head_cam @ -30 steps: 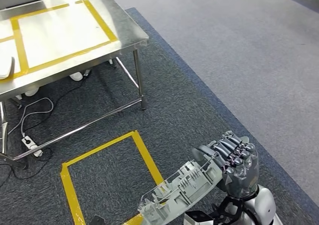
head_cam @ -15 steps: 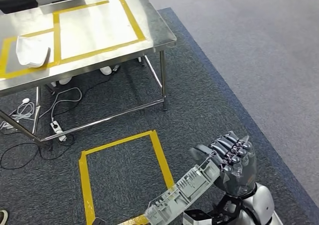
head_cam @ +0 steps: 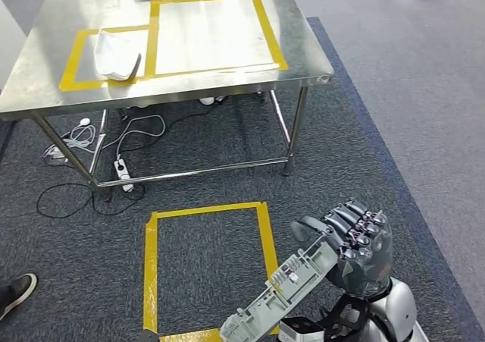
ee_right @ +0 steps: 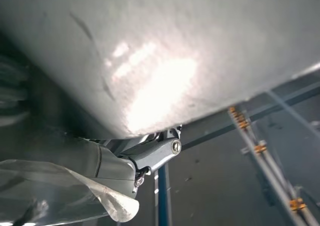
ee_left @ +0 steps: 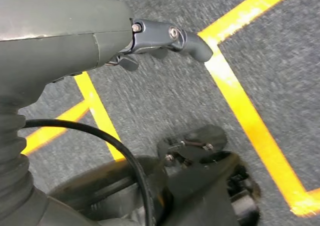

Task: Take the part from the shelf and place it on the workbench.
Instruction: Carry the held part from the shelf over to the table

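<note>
On the shiny steel workbench (head_cam: 297,50), the large yellow-taped rectangle (head_cam: 211,31) lies bare; a white folded cloth-like piece (head_cam: 117,52) occupies the smaller left rectangle.

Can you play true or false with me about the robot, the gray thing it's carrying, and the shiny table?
1. The robot's right hand holds a long gray part. True.
2. The part already lies on the workbench. False: it is in the hand, above the carpet and apart from the bench.
3. A white part lies in a yellow tape box on the workbench. True.
4. The yellow tape square on the floor has a box standing in it. False: inside it is bare carpet.
5. Cables lie on the floor under the workbench. True.
6. The left hand grips a cup. False: it holds nothing.
</note>
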`<state>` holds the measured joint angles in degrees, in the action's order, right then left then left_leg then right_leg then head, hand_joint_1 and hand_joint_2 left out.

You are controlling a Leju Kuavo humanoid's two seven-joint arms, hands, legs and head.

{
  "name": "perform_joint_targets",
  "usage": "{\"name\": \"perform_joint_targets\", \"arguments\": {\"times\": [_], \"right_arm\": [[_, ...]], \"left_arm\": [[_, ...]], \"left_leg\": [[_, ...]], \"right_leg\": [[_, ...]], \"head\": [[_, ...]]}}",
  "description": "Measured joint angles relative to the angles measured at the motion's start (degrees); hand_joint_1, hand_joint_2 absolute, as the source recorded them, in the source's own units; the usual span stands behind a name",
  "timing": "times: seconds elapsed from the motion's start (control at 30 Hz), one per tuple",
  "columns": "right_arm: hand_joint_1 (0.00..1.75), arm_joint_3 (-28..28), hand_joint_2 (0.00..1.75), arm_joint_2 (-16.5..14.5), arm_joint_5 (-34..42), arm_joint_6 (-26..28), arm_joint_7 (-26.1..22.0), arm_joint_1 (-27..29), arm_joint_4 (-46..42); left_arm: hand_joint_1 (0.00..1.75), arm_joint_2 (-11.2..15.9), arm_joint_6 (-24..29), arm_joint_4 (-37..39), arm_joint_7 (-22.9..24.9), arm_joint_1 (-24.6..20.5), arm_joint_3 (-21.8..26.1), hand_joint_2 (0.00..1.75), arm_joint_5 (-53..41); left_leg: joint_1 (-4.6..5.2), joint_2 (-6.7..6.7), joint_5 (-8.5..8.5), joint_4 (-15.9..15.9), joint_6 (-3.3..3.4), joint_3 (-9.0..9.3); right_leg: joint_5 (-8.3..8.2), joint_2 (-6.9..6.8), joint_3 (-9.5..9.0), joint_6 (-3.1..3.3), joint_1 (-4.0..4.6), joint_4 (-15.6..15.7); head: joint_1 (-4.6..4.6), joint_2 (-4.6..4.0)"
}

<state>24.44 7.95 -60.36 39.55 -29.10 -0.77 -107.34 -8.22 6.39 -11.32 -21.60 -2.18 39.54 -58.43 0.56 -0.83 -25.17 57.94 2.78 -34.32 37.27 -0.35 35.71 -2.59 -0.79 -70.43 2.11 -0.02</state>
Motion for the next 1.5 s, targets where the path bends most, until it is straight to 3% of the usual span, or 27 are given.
{"name": "perform_joint_targets", "arguments": {"times": [0.07,0.1,0.17,0.23,0.33,0.4,0.47,0.5,0.53,0.6,0.67,0.7,0.73,0.8,0.83,0.87,0.93,0.97,1.03,1.13,1.2,1.27,1.33,1.37,1.4,1.43,1.5], "right_arm": [[1.75,0.13,1.75,0.01,0.69,-0.01,-0.29,0.15,0.04],[1.75,0.17,1.75,0.01,1.08,0.00,-0.38,0.14,0.04],[1.75,0.27,1.75,0.01,2.23,0.01,-0.69,-0.02,0.06],[1.75,0.49,1.75,0.02,4.34,0.01,-1.39,-0.21,0.04],[1.75,0.77,1.75,0.03,7.16,0.01,-2.69,-0.06,0.06],[1.75,0.87,1.75,0.04,7.67,-0.01,-3.37,0.02,0.13],[1.75,1.00,1.75,0.05,7.80,-0.01,-3.73,0.05,0.23],[1.75,1.08,1.75,0.06,7.83,-0.01,-3.84,-0.01,0.28],[1.75,1.14,1.75,0.06,7.84,-0.01,-3.91,-0.13,0.30],[1.75,1.22,1.75,0.08,7.87,-0.01,-3.97,-0.17,0.36],[1.75,1.28,1.75,0.12,7.87,-0.01,-3.97,0.05,0.45],[1.75,1.32,1.75,0.16,7.85,-0.01,-3.98,0.12,0.49],[1.75,1.36,1.75,0.20,7.84,-0.01,-3.99,0.12,0.51],[1.75,1.44,1.75,0.25,7.80,-0.02,-4.03,0.07,0.65],[1.75,1.47,1.75,0.26,7.81,-0.02,-4.06,-0.01,0.78],[1.75,1.49,1.75,0.27,7.78,-0.03,-4.09,0.06,0.91],[1.75,1.49,1.75,0.32,7.76,-0.03,-4.10,0.36,1.06],[1.75,1.48,1.75,0.34,7.73,-0.03,-4.10,0.57,1.09],[1.75,1.44,1.75,0.37,7.66,-0.02,-4.12,0.63,1.10],[1.75,1.37,1.75,0.38,7.61,-0.01,-4.14,0.71,1.08],[1.75,1.40,1.75,0.38,7.60,-0.01,-4.14,0.74,1.08],[1.75,1.42,1.75,0.38,7.43,-0.01,-4.15,0.65,1.07],[1.75,1.43,1.75,0.38,7.03,-0.01,-4.05,0.36,1.01],[1.75,1.45,1.75,0.40,6.81,-0.01,-3.87,0.15,0.98],[1.75,1.48,1.75,0.42,6.63,-0.01,-3.63,-0.06,0.96],[1.75,1.50,1.75,0.48,6.50,-0.01,-3.36,-0.26,0.89],[1.75,1.53,1.75,0.57,6.36,-0.01,-3.03,-0.45,0.62]], "left_arm": [[0.00,-0.03,-0.27,0.00,-0.55,-0.02,0.03,1.75,0.13],[0.00,-0.02,-0.34,0.00,-0.71,0.03,0.06,1.75,0.22],[0.00,0.00,-0.46,0.00,-0.85,0.17,0.10,1.75,0.33],[0.00,0.04,-0.57,0.00,-0.56,0.29,0.12,1.75,0.27],[0.00,0.27,-0.74,0.00,-0.02,0.71,0.15,1.75,0.09],[0.00,0.65,-0.78,0.00,-0.03,0.92,0.17,1.75,0.00],[0.00,0.84,-0.79,0.00,-0.08,0.92,0.17,1.75,-0.07],[0.00,0.76,-0.81,0.00,-0.12,0.90,0.17,1.75,-0.09],[0.00,0.73,-0.84,0.00,-0.13,0.87,0.17,1.75,-0.10],[0.00,0.67,-0.93,0.00,-0.14,0.84,0.18,1.75,-0.09],[0.00,0.53,-1.07,0.00,-0.14,0.87,0.19,1.75,-0.09],[0.00,0.39,-1.14,0.00,-0.14,0.95,0.19,1.75,-0.10],[0.00,0.28,-1.18,0.00,-0.13,1.03,0.19,1.75,-0.10],[0.00,0.46,-1.20,-0.02,-0.10,1.11,0.20,1.75,-0.09],[0.00,0.53,-1.19,-0.02,-0.09,1.06,0.21,1.75,-0.10],[0.00,0.75,-1.16,-0.04,-0.07,1.00,0.21,1.75,-0.10],[0.00,0.86,-1.12,-0.04,-0.06,0.99,0.21,1.75,-0.09],[0.00,1.01,-1.09,-0.05,-0.04,1.01,0.21,1.75,-0.07],[0.00,0.96,-1.08,-0.04,-0.02,0.90,0.21,1.75,-0.07],[0.00,0.87,-1.03,-0.04,-0.05,0.58,0.23,1.75,-0.07],[0.00,0.80,-0.77,-0.04,-0.13,0.38,0.25,1.75,-0.18],[0.00,0.67,-0.43,-0.04,-0.46,0.30,0.25,1.75,-0.38],[0.00,0.64,-0.32,-0.04,-1.11,0.49,0.24,1.75,-0.44],[0.00,0.69,-0.32,-0.03,-1.37,0.60,0.24,1.75,-0.43],[0.00,0.70,-0.28,-0.03,-1.53,0.64,0.23,1.75,-0.41],[0.00,0.68,-0.26,-0.02,-1.59,0.59,0.23,1.75,-0.38],[0.00,0.51,-0.19,-0.02,-1.66,0.30,0.23,1.75,-0.31]], "left_leg": [[-0.03,-1.52,-0.14,0.08,0.03,0.10],[-0.07,-2.13,-0.25,0.16,-0.05,0.20],[-0.13,-3.11,-0.70,0.60,-0.46,0.37],[-0.03,-3.78,-1.25,1.36,-1.08,0.10],[0.18,-3.83,-1.43,1.73,-0.73,-0.22],[0.53,-3.58,-1.18,0.49,-0.17,0.56],[0.86,-3.16,-0.28,-3.07,0.94,2.90],[0.85,-2.92,0.35,-5.15,1.72,4.29],[0.56,-2.71,0.82,-6.44,2.16,5.34],[-0.18,-2.39,1.17,-7.47,2.08,6.15],[-1.13,-2.27,0.82,-7.31,1.01,6.17],[-1.79,-2.30,0.45,-6.97,0.21,6.17],[-2.62,-2.39,-0.10,-6.29,-0.80,6.13],[-4.04,-2.74,-1.87,-3.68,-3.29,5.62],[-4.41,-2.92,-3.05,-1.92,-4.47,5.08],[-4.49,-3.05,-4.15,-0.35,-5.45,4.53],[-4.45,-2.99,-5.72,1.71,-6.68,3.82],[-4.40,-2.72,-6.05,2.28,-7.02,3.56],[-4.32,-1.11,-6.53,5.49,-7.07,1.45],[-3.56,0.90,-9.14,16.32,-6.09,-5.99],[-2.44,0.97,-10.21,19.91,-4.79,-9.19],[-0.97,0.89,-7.54,16.64,-2.52,-8.92],[1.17,0.55,-1.92,9.77,0.88,-7.44],[2.19,0.31,0.42,6.77,2.31,-6.80],[2.97,0.18,1.96,4.81,3.21,-6.39],[3.44,0.09,2.45,3.72,3.53,-6.07],[3.15,0.19,2.46,2.12,3.24,-4.79]], "right_leg": [[-0.21,0.25,2.94,-0.26,-0.09,-3.51],[-1.98,0.26,2.90,-0.37,-0.17,-2.17],[-6.56,0.47,0.67,-0.59,-0.40,4.51],[-8.60,0.95,-1.58,-0.24,-0.57,9.91],[-8.65,1.33,-2.15,0.39,-0.74,11.25],[-9.28,1.38,-2.57,-0.02,-1.07,11.92],[-10.39,1.07,-3.55,-0.56,-1.32,12.81],[-10.38,0.90,-3.73,-0.49,-1.22,12.65],[-9.49,0.89,-3.43,-0.36,-1.12,11.82],[-6.10,0.94,-0.59,-0.38,-1.08,6.60],[-3.93,0.88,2.68,-1.42,-1.66,1.20],[-4.36,0.82,3.14,-2.07,-2.10,0.90],[-5.92,0.76,2.43,-2.88,-2.68,2.77],[-8.76,1.34,-0.08,-5.30,-3.81,8.25],[-8.36,1.84,-0.65,-5.49,-4.11,9.51],[-7.47,2.24,-0.60,-5.05,-4.30,9.17],[-5.50,2.28,0.10,-2.45,-4.61,6.54],[-5.51,2.14,0.09,-1.84,-4.72,5.60],[-4.99,1.69,-0.36,-1.33,-4.48,4.82],[-4.57,0.76,-1.64,-1.03,-3.35,5.61],[-4.38,0.36,-2.85,-0.68,-2.29,6.47],[-3.92,0.25,-4.54,-0.02,-1.07,7.45],[-3.43,0.32,-6.18,0.66,-0.15,8.66],[-3.27,0.39,-6.80,0.81,0.13,9.25],[-3.12,0.49,-7.09,0.85,0.27,9.89],[-2.98,0.56,-7.46,0.81,0.42,10.51],[-2.49,0.54,-8.04,0.63,0.61,11.48]], "head": [[-0.09,0.00],[-0.14,0.00],[-0.28,0.00],[-0.37,0.00],[-0.30,0.00],[-0.31,0.00],[-0.21,0.00],[-0.06,-0.01],[0.01,-0.01],[0.07,-0.02],[0.01,-0.02],[0.01,-0.02],[-0.01,-0.02],[-0.42,-0.02],[-1.01,-0.02],[-1.44,-0.02],[-1.42,-0.02],[-0.90,-0.02],[0.21,-0.02],[1.05,-0.02],[1.07,-0.02],[1.06,-0.02],[0.81,-0.02],[0.61,-0.02],[0.44,-0.02],[0.26,-0.02],[0.28,-0.02]]}}
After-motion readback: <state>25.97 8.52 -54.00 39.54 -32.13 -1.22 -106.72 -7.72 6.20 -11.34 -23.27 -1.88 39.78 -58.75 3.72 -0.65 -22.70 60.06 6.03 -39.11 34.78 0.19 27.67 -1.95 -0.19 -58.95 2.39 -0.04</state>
